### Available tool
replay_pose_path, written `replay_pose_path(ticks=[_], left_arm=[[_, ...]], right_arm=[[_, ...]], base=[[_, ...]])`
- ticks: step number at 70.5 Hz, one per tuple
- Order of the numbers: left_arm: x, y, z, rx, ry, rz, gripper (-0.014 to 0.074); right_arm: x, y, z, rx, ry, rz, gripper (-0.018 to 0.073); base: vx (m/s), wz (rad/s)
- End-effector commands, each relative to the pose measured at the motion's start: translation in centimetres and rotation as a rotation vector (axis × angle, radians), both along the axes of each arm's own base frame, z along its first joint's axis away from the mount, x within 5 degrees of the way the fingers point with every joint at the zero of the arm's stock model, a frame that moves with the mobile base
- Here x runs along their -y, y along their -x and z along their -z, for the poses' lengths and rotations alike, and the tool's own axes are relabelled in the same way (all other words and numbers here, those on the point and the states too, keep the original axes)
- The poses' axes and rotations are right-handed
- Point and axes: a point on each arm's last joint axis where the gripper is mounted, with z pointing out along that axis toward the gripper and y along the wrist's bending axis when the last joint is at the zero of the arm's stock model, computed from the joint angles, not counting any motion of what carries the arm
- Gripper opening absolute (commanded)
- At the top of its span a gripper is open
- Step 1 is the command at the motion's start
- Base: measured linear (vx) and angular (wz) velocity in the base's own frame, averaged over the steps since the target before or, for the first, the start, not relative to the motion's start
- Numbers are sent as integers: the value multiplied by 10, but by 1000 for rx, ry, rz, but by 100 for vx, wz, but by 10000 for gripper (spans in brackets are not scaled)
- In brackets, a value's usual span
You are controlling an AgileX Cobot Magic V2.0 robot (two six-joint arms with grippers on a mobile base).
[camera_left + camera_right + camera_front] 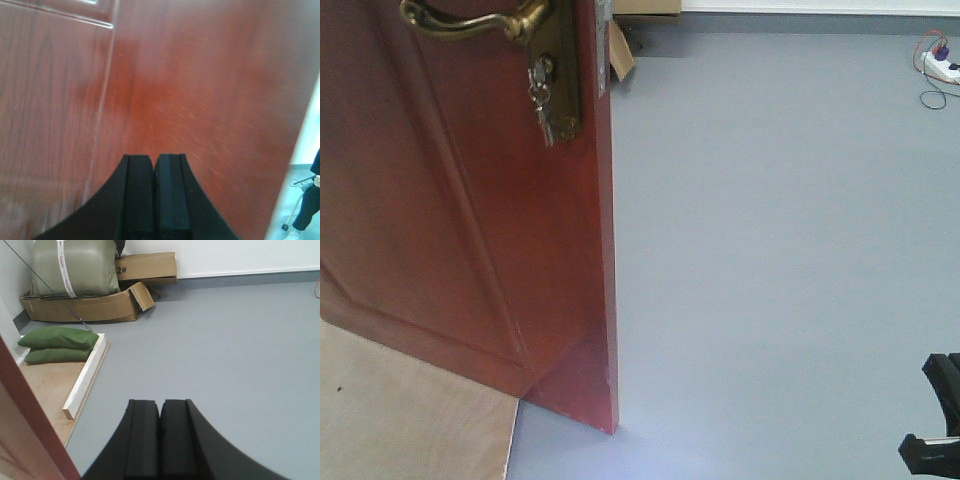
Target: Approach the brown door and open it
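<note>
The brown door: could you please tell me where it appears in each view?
Exterior front-facing: the brown door fills the left half.
Left wrist: it fills nearly the whole frame, behind the left gripper.
Right wrist: only a reddish strip, lower left corner.
Shared landmark: the cardboard box, in the front and right wrist views.

Light reads bright and even to me, with weak shadows. The glossy door (450,220) carries a soft sheen, and the floor (770,250) shows a pale glare patch beside the door's foot. My left wrist view is soft, with white glints top left.
</note>
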Motion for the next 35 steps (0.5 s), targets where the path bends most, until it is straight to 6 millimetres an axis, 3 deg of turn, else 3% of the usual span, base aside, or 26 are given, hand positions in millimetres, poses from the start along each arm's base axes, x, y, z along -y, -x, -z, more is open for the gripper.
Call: replay_pose_path(ticks=[1,35], left_arm=[[0,9,-13,42,48,-3,17],[0,9,-13,42,48,-3,17]], right_arm=[[1,-1,-7,95,10,7,0],[1,-1,-7,95,10,7,0]], base=[[17,-3],[17,-1]])
